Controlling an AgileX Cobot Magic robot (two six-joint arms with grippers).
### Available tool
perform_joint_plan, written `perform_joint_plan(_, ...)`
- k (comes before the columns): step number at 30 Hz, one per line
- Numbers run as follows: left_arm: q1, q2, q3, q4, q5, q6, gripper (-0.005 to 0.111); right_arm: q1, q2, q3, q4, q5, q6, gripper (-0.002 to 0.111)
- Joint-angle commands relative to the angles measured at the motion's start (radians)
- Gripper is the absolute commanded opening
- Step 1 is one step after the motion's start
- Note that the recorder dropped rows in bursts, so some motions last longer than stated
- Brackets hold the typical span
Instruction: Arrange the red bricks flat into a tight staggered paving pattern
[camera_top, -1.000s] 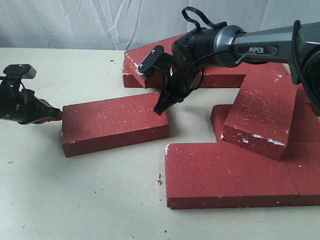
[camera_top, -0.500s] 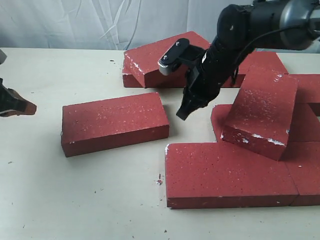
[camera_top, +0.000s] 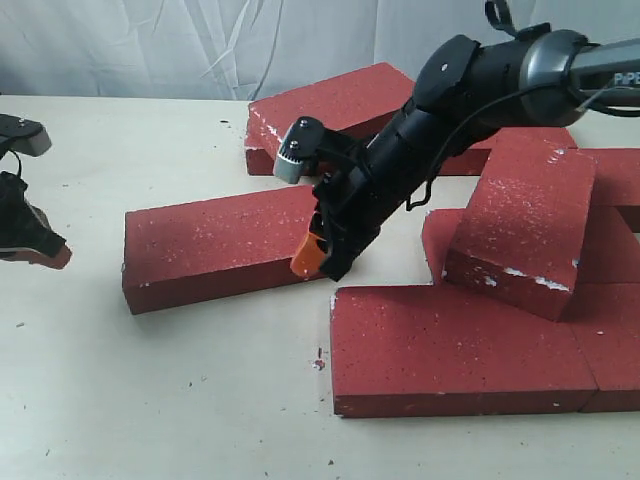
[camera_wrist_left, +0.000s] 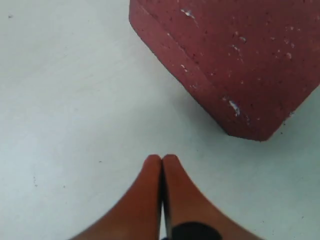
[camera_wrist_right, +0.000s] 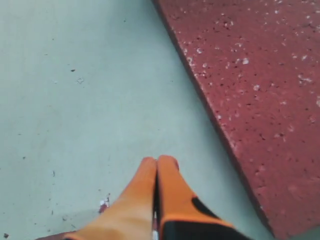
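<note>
Several red bricks lie on the pale table. One loose red brick (camera_top: 225, 245) lies flat, left of centre. My right gripper (camera_top: 308, 262) is shut and empty, its orange fingertips low at that brick's right end, just above the corner of the wide front brick (camera_top: 450, 345). In the right wrist view the gripper (camera_wrist_right: 157, 161) points at bare table beside a brick edge (camera_wrist_right: 265, 90). My left gripper (camera_top: 50, 255) is shut and empty, a gap away from the loose brick's left end. The left wrist view shows the gripper (camera_wrist_left: 161, 159) short of a brick corner (camera_wrist_left: 240, 55).
A tilted brick (camera_top: 525, 225) leans on the flat bricks at the right. More bricks (camera_top: 330, 110) lie at the back under my right arm. A small red chip (camera_top: 318, 363) lies on the table by the front brick. A white cloth hangs behind.
My right arm moved away from the loose brick, then swung back to its right end. My left gripper drew back from the brick's left end. The brick itself has not shifted.
</note>
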Motion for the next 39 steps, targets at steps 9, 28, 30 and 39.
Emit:
perform_joint_plan(9, -0.012, 0.206, -0.061, -0.146, -0.038, 0.110, 0.000, -0.002, 0.122, -0.063, 0.076, -0.069, 0.010, -0.001)
perform_joint_plan(28, -0.108, 0.313, -0.158, -0.383, -0.295, 0.232, 0.000, -0.002, 0.130, -0.063, 0.080, -0.187, 0.045, -0.001)
perform_joint_plan(30, -0.115, 0.313, -0.165, -0.403, -0.317, 0.239, 0.000, -0.002, 0.130, -0.063, 0.080, -0.192, 0.045, -0.001)
perform_joint_plan(39, -0.139, 0.351, -0.167, -0.842, -0.344, 0.635, 0.000, -0.002, 0.130, -0.061, 0.080, -0.350, 0.096, -0.001)
